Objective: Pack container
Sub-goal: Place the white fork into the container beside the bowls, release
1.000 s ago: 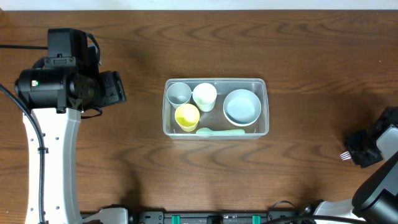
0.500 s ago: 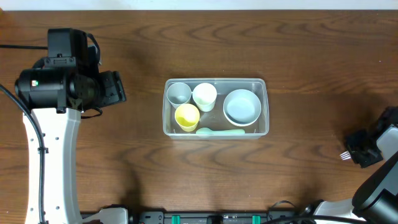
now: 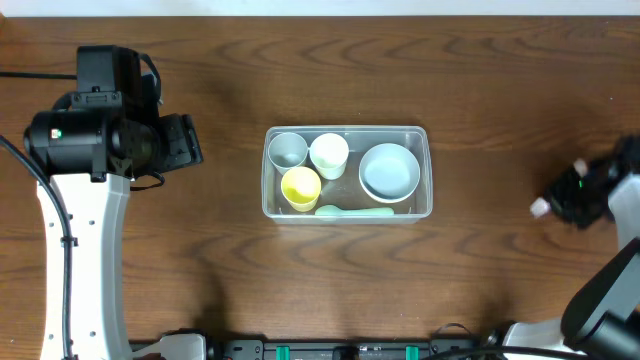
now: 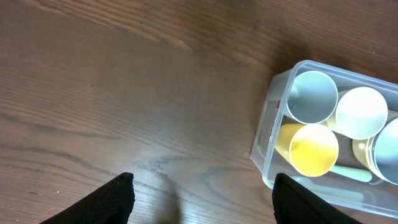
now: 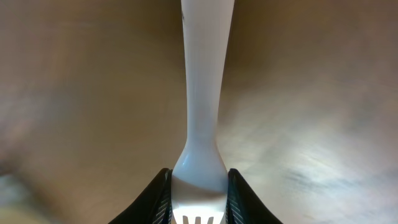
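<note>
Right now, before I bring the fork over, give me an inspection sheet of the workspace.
Surface: brown wood-grain table.
Job's things: container mid-table, holding grey cup, white cup, yellow cup, pale bowl and pale green utensil; white fork outside it.
Clutter: nothing seen.
Tools: left tool open, empty, left of the container; right tool shut on the fork, far right.
Cables: black cable at the left arm.
Surroundings: pale strip past the far edge; nothing else seen.

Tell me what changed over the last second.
The right gripper, shut on the white fork, swung toward the far edge of the table and turned; the tines no longer show overhead. The open left gripper and the container stayed put.
</note>
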`<state>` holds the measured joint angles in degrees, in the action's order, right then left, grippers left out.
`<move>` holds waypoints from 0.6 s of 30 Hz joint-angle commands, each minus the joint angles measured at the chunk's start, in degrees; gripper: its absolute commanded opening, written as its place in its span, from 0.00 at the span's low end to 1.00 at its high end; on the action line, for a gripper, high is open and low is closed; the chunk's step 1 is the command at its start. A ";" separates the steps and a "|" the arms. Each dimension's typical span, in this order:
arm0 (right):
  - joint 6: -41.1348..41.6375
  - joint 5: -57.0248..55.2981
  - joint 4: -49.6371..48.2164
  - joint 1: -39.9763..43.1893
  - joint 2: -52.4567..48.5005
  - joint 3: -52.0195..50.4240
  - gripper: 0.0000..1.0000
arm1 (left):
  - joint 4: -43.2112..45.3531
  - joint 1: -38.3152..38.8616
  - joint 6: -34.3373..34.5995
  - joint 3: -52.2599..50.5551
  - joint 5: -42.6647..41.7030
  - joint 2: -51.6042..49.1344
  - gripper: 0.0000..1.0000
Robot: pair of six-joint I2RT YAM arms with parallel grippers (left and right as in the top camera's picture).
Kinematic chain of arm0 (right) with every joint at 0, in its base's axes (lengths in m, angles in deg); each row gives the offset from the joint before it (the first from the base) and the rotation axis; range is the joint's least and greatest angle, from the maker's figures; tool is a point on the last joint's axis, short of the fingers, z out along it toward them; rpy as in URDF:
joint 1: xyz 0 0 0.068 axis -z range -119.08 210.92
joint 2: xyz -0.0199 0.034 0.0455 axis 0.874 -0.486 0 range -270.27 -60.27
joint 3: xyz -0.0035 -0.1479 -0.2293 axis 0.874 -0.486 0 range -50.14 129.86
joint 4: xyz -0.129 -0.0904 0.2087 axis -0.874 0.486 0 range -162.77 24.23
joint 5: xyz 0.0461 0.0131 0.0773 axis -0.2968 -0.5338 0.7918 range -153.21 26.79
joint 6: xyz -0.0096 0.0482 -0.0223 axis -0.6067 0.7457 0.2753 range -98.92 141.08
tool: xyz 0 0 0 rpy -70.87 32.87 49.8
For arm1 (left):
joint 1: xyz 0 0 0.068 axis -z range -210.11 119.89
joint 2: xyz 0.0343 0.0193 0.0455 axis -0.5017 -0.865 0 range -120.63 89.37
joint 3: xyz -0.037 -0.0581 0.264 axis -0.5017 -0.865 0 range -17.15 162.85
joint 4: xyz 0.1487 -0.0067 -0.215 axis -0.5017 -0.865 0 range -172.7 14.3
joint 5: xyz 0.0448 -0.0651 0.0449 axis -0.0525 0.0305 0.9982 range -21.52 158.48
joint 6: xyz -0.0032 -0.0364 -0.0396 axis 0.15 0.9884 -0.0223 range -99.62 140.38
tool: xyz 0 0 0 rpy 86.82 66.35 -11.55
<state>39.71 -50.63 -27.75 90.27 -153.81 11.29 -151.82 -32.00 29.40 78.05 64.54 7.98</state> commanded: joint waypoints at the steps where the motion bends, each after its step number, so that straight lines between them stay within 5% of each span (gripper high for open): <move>1: -8.96 2.82 2.25 -7.52 5.68 6.97 0.01 | -0.39 -0.28 0.11 -0.48 0.04 -0.39 0.72; 8: -25.27 2.58 7.08 -28.68 11.39 17.75 0.01 | -0.39 -0.28 0.11 -0.48 0.04 -0.39 0.72; 18: -49.81 -7.69 8.48 -59.54 9.81 18.73 0.01 | -0.37 -0.28 0.11 -0.48 0.04 -0.39 0.72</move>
<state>0.89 -53.91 -19.45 35.65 -142.86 29.74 -151.99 -32.00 29.40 78.05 64.54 7.98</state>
